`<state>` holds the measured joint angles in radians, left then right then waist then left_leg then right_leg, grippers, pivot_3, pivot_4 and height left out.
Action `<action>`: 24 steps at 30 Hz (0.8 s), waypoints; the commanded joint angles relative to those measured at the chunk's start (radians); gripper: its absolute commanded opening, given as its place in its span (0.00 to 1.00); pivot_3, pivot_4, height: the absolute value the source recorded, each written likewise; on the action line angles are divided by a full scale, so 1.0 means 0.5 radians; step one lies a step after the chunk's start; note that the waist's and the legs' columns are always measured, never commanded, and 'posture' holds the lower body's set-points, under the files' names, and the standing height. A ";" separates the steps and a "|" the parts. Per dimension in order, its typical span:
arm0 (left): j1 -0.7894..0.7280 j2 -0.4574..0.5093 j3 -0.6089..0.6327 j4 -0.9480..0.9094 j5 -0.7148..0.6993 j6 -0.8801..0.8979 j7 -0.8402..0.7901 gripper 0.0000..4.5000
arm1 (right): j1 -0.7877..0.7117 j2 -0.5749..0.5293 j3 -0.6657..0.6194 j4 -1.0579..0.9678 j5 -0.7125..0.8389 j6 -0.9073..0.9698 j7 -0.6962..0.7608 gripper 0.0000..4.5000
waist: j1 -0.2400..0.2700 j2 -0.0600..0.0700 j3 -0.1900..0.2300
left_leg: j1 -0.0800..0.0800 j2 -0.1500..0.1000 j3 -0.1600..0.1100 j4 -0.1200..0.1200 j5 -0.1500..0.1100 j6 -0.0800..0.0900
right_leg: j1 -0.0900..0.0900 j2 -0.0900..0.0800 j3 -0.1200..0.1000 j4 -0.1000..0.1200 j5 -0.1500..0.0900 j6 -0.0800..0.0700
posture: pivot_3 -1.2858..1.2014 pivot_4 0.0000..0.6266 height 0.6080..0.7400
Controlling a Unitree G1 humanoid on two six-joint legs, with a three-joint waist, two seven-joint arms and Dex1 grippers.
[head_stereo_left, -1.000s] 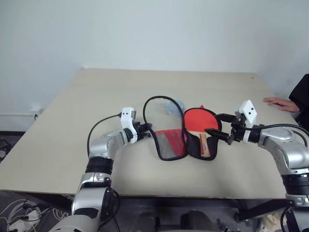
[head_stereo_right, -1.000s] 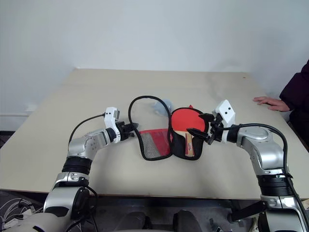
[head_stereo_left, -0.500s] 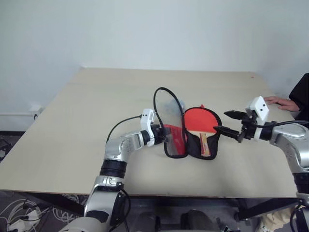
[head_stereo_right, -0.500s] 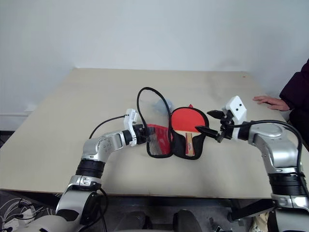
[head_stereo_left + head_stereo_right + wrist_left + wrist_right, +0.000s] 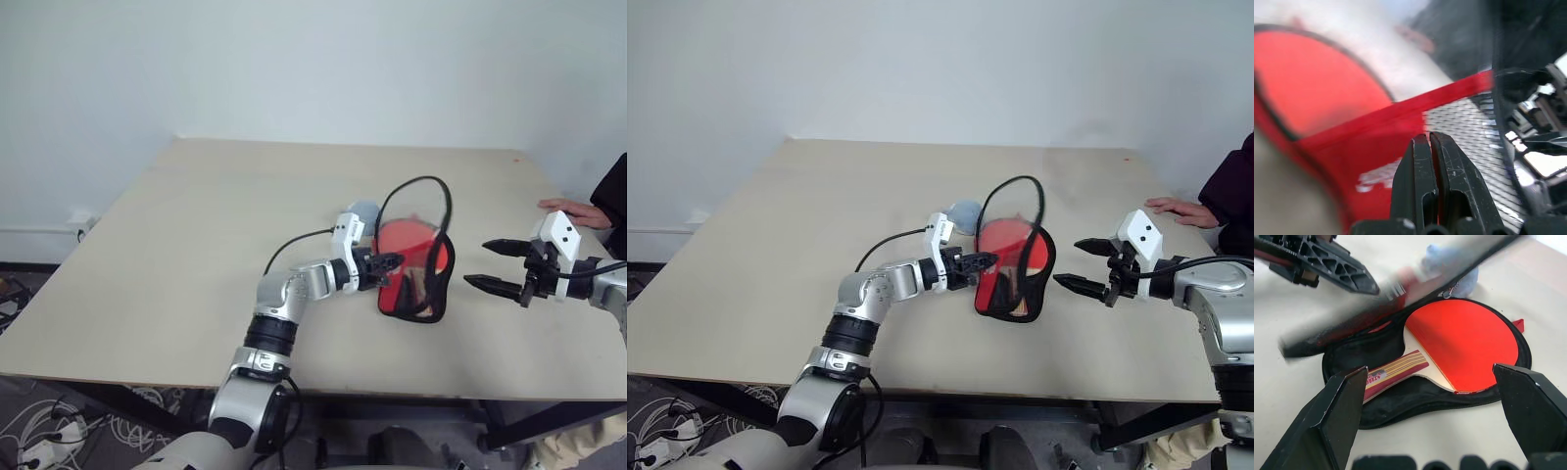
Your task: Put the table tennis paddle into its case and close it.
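Note:
The table tennis paddle (image 5: 1464,340) lies in the black-lined lower half of the case (image 5: 396,294), red face up and wooden handle (image 5: 1396,373) toward the table's front. My left gripper (image 5: 395,260) is shut and pushing against the case's red mesh flap (image 5: 1459,122). It holds the flap upright and tilted over the paddle, with the flap's black rim (image 5: 421,181) arching above. To the right of the case, clear of it, my right gripper (image 5: 478,262) stands open with nothing between its fingers.
A small grey-blue fuzzy lump (image 5: 364,209) lies just behind the case. A person's hand (image 5: 568,208) rests at the right edge of the beige table (image 5: 196,245). A white wall stands behind the table.
My left gripper has swung the flap from flat on the left up and rightward over the paddle. My right gripper has drawn back to the right, still open.

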<state>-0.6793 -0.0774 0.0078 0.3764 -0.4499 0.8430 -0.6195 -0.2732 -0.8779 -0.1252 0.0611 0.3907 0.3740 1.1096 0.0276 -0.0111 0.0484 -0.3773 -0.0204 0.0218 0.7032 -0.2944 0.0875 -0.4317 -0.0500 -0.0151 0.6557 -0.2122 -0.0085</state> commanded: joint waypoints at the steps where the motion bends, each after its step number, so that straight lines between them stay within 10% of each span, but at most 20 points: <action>1: -0.046 0.043 -0.011 -0.052 0.024 -0.112 0.000 0.00 | 0.003 -0.019 -0.067 -0.071 0.028 -0.020 0.007 0.98 | 0.000 0.000 0.000 | 0.000 0.000 0.000 0.000 0.000 0.000 | 0.000 0.000 0.000 0.000 0.000 0.001 | 0.52 0.00 0.92; 14: 0.130 0.367 0.267 -0.212 -0.226 0.292 0.031 0.00 | 0.001 -0.111 -0.043 0.027 -0.026 -0.111 0.149 0.98 | 0.002 0.000 0.000 | 0.000 -0.001 0.000 0.001 0.001 0.001 | 0.001 -0.001 0.001 -0.001 0.006 -0.007 | 0.52 0.00 0.92; 24: 0.143 0.479 0.462 -0.170 -0.450 0.660 0.060 0.53 | -0.004 -0.078 -0.022 0.037 -0.047 -0.118 0.144 0.98 | 0.010 0.000 0.000 | 0.001 -0.001 -0.002 0.003 0.001 0.001 | 0.003 -0.003 0.000 -0.001 0.007 -0.008 | 0.52 0.00 0.92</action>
<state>-0.5791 0.1579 0.2172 0.2964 -0.6458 1.1597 -0.5933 -0.2586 -0.9170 -0.1216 0.0998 0.3601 0.3255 1.1830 0.0324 -0.0110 0.0484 -0.3770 -0.0209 0.0210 0.7048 -0.2939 0.0878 -0.4304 -0.0517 -0.0151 0.6554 -0.2087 -0.0125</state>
